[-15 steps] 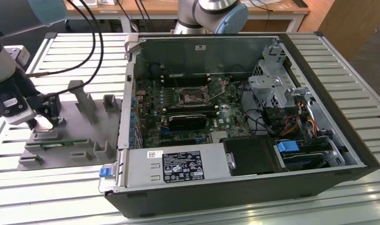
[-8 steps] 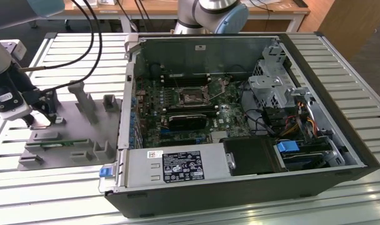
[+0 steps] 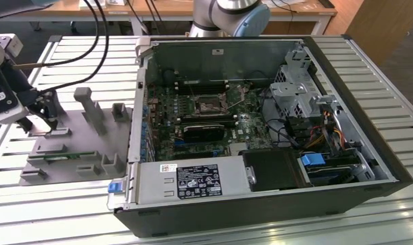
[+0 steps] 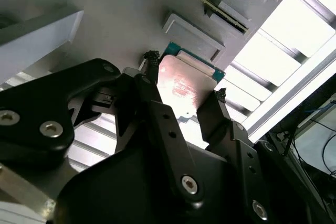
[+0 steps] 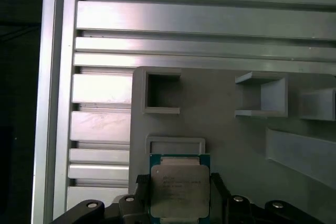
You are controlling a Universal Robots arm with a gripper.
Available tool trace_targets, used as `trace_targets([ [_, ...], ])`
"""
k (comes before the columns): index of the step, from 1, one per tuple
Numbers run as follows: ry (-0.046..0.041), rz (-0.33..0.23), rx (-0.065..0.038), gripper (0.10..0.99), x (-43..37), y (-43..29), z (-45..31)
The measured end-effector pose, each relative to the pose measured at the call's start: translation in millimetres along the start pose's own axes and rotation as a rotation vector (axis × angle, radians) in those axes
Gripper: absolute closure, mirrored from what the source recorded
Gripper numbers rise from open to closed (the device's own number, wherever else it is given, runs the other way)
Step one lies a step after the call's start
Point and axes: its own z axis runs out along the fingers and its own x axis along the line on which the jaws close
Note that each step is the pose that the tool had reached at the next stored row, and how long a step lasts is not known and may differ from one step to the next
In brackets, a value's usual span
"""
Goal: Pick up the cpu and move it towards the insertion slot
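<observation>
Out on a slatted aluminium table (image 3: 377, 66), with a wooden desk (image 3: 172, 7) behind. On the exterior view's right, an open computer case (image 3: 349, 153), laid on its side, motherboard (image 3: 251, 127) facing up. On the exterior view's left, a grey tray (image 3: 91, 148) of plastic blocks and pockets, and right over its far-left edge, the gripper (image 3: 43, 120).

Closed on the cpu (image 5: 179, 190), by the look of both wrist views: black fingers (image 4: 212, 116) tight against two opposite edges of the chip, no gap to speak of. Silver lid up, green rim showing, level between the jaws. Sitting just beside a shallow rectangular ledge (image 5: 176, 144) of the tray. Hard to tell whether resting on the grey surface or a touch clear of it.

So, judging by position: grasp made, carry hardly begun. Well apart from the insertion slot (image 3: 210, 104), that shiny-framed square socket with the dark centre, in the middle of the motherboard, beyond the case wall.

Calls for a clean rise off the tray. Then a long sweep toward the exterior view's right, high enough to clear the tray's upright blocks (image 3: 91, 109) and the metal lip of the case. Calls too for a steady pinch and a flat chip the whole way: thin edges, little to hold, easy to tip or slip.
</observation>
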Motion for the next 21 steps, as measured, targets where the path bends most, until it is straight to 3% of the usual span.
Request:
trace_targets([
  [12, -0.0055, 0.0, 0.0, 0.545, -0.6, 1.7, -31.9],
  [17, -0.0111, 0.0, 0.0, 0.545, -1.0, 2.7, -51.7],
  [21, -0.0148, -0.001, 0.0, 0.545, -1.3, 3.2, -62.9],
])
